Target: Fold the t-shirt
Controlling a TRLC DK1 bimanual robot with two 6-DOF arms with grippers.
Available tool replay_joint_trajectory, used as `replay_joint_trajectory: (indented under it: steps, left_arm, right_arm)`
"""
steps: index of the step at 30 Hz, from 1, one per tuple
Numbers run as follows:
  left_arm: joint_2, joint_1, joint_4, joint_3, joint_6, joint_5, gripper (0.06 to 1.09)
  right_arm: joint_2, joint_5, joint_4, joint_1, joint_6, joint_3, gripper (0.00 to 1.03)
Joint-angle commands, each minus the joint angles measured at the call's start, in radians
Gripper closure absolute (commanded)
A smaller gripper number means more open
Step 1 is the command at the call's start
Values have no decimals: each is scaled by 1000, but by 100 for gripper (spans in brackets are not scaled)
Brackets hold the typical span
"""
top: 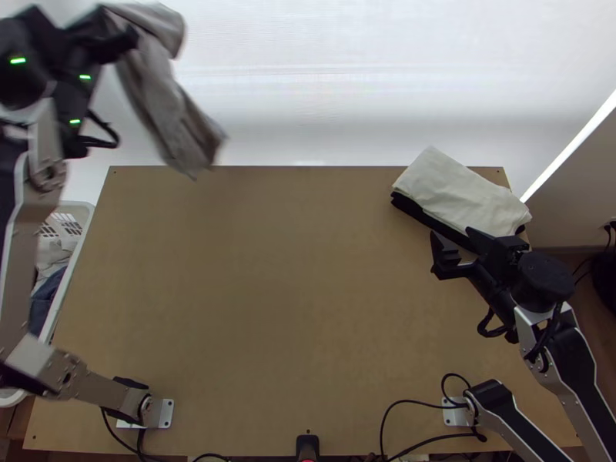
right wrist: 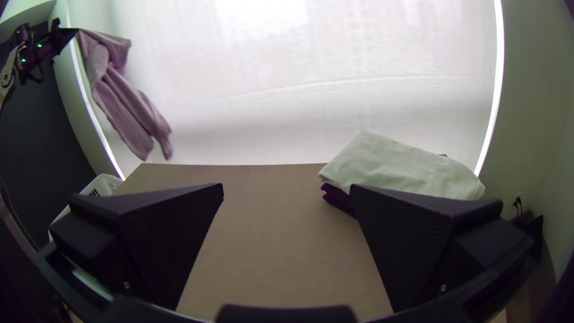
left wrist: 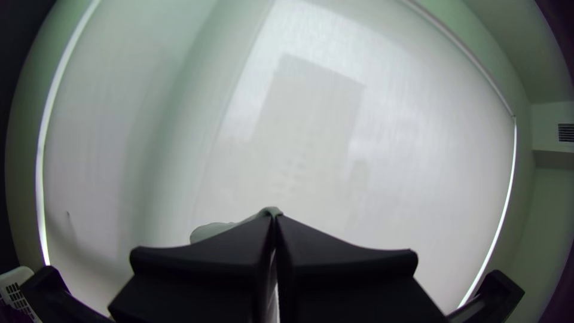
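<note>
High over the table's far left corner, my left gripper [top: 127, 40] holds the grey t-shirt [top: 165, 100], which hangs bunched and slanting toward the table's far edge. In the left wrist view my left gripper [left wrist: 274, 220] is shut with a bit of the cloth [left wrist: 216, 229] pinched at its tips. The right wrist view has the hanging shirt [right wrist: 122, 96] at its upper left. My right gripper [top: 453, 245] stands open over the table's right side, close to the folded pile; its wrist view has the two fingers wide apart around nothing, right gripper [right wrist: 287, 191].
A white folded cloth [top: 458, 189] lies on a black one [top: 420, 212] at the table's far right corner. A white basket [top: 69, 296] with clothes stands beyond the table's left edge. Bare wooden table top [top: 285, 292] spans the middle. Cables [top: 416, 404] lie along the near edge.
</note>
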Motion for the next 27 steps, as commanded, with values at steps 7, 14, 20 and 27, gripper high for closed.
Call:
replay_joint_trajectory:
  steps: [7, 14, 20, 27]
  left_arm:
    - [-270, 75, 18, -164, 60, 5, 105]
    - [-445, -60, 97, -664, 85, 48, 105]
    - [-488, -224, 166, -998, 65, 48, 105]
    - [-425, -447, 244, -1121, 16, 48, 105]
  right_arm:
    - [-7, 4, 28, 23, 6, -22, 3]
    - [-18, 4, 24, 22, 6, -9, 3]
    - [-41, 4, 13, 13, 6, -12, 3]
    - [-50, 4, 13, 7, 6, -13, 3]
